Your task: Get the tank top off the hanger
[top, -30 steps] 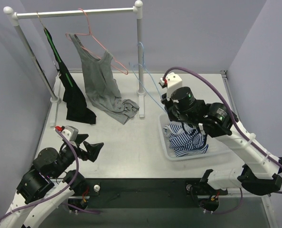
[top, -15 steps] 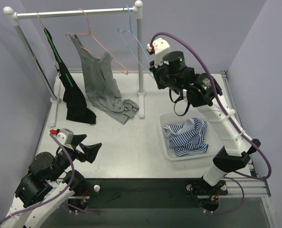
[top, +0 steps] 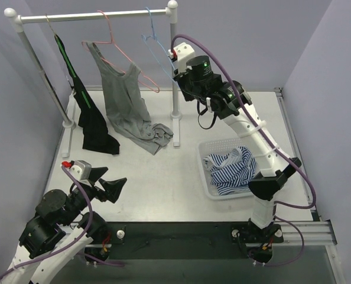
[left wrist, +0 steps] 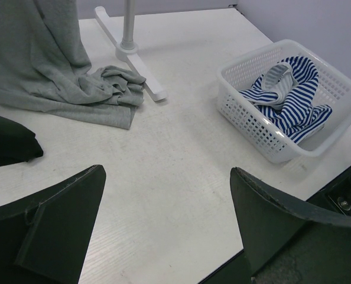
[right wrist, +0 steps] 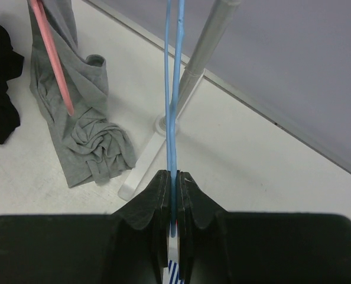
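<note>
A grey tank top point(top: 125, 97) hangs on a pink hanger point(top: 113, 44) from the rail point(top: 93, 16), its hem bunched on the table; it also shows in the left wrist view point(left wrist: 45, 59) and the right wrist view point(right wrist: 87, 130). My right gripper point(top: 181, 80) is raised near the rail's right post and shut on a bare blue hanger point(top: 158, 44), whose wire runs between the jaws in the right wrist view point(right wrist: 174, 89). A blue-striped tank top point(top: 231, 168) lies in the white basket point(top: 204, 177). My left gripper point(top: 109, 178) is open and empty, low at the near left.
A black garment point(top: 93, 121) hangs at the rail's left end. The rail's right post point(top: 174, 89) and its foot stand mid-table, next to the grey hem. Purple walls close in on both sides and the back.
My right arm has lifted the blue hanger from above the basket up and left to the rail's right end. My left arm has drawn back slightly.
</note>
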